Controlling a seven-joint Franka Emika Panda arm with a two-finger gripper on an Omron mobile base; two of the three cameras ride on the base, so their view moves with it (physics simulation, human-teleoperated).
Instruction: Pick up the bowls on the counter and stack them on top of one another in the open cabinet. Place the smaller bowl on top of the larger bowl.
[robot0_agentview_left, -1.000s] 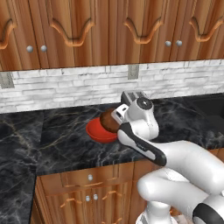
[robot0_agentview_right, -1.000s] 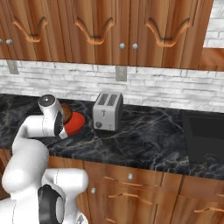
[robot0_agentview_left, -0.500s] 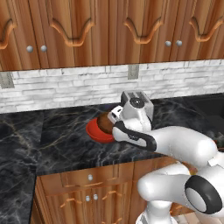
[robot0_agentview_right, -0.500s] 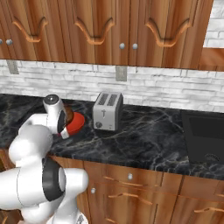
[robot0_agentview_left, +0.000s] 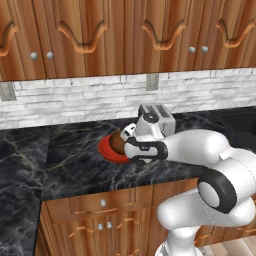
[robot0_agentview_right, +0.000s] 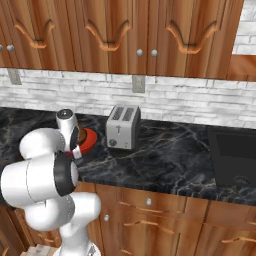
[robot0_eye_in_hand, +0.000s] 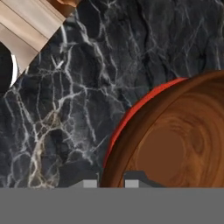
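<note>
The black marble table (robot0_agentview_left: 70, 160) carries a silver toaster (robot0_agentview_right: 122, 127). Beside the toaster sits the wide red bowl (robot0_agentview_left: 107, 151), and over it the brown wooden bowl (robot0_eye_in_hand: 175, 148), its rim clenched between the fingers (robot0_eye_in_hand: 111, 183).

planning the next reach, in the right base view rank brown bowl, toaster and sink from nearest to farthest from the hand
1. Brown bowl: in the hand, its rim between the fingers, over the red bowl at the left.
2. Toaster: mid-counter, just right of the bowls.
3. Sink: far right end of the counter.
</note>
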